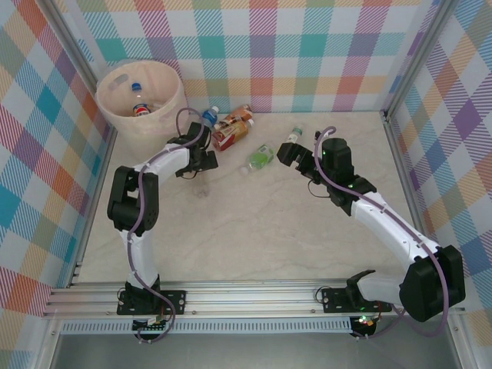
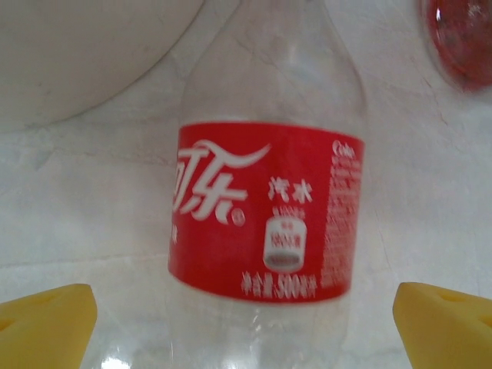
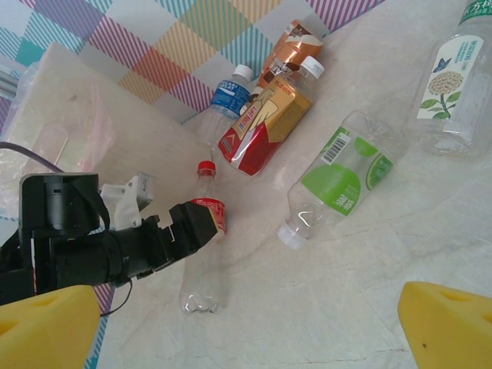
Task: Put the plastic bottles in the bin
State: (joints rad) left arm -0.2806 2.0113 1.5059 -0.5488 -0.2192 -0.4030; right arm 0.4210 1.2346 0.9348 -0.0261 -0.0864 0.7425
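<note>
A clear plastic bottle with a red label (image 2: 265,223) and a red cap lies flat on the table (image 3: 201,261). My left gripper (image 1: 204,160) is open and straddles it at the label, one yellow pad (image 2: 46,323) on each side with a gap to the bottle. The pale bin (image 1: 142,96) stands just beyond at the back left and holds two bottles (image 1: 139,106). More bottles lie to the right: a blue-labelled one (image 1: 209,115), a brown and orange pair (image 1: 233,127), a green-labelled one (image 1: 261,157) and a white-labelled one (image 1: 294,136). My right gripper (image 1: 294,154) hangs open and holds nothing, beside the green-labelled bottle.
Checked walls close in the back and both sides of the marble-look table (image 1: 254,231). An aluminium rail (image 1: 254,296) with the arm bases runs along the near edge. The bin's wall (image 2: 77,54) is close ahead of the left wrist.
</note>
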